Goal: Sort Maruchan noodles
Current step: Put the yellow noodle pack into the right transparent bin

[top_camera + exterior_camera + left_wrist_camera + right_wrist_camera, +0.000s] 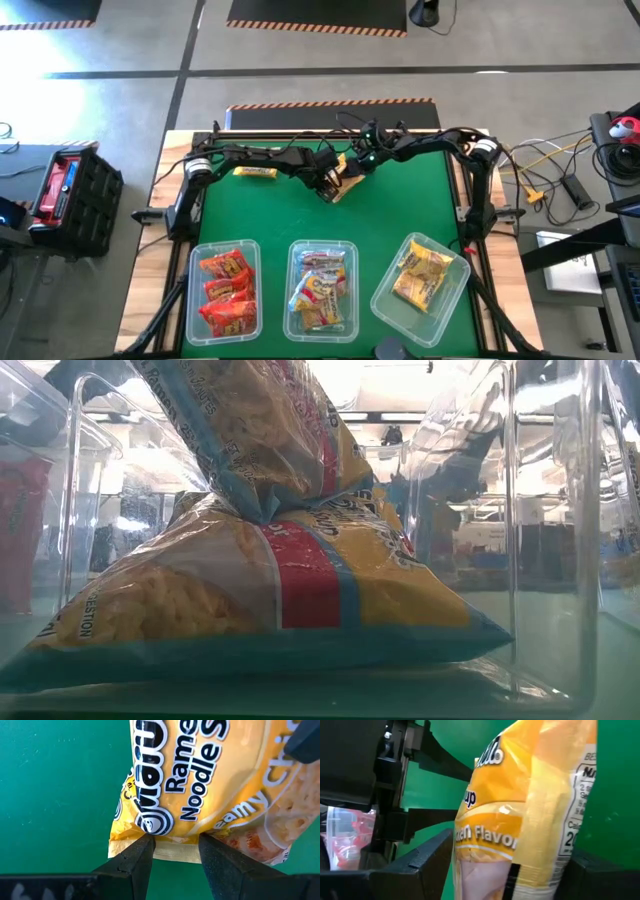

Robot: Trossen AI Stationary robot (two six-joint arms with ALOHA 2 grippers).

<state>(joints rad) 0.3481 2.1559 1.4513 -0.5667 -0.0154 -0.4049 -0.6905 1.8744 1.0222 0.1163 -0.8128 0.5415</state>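
Left end effector (175, 852) is part open at sealed edge of yellow noodle packet (210, 785) above green table (400, 210); right end effector (505, 870) straddles same packet, fingers spread wide.

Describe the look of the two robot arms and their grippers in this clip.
Both arms are dark, nearly black, slender and jointed, with thin cables running along them. The left gripper has two matte black, wedge-shaped fingers with flat faces. The right gripper has similar black angular fingers. No markings are readable.

Three clear tubs (190, 275), green mat (260, 215)
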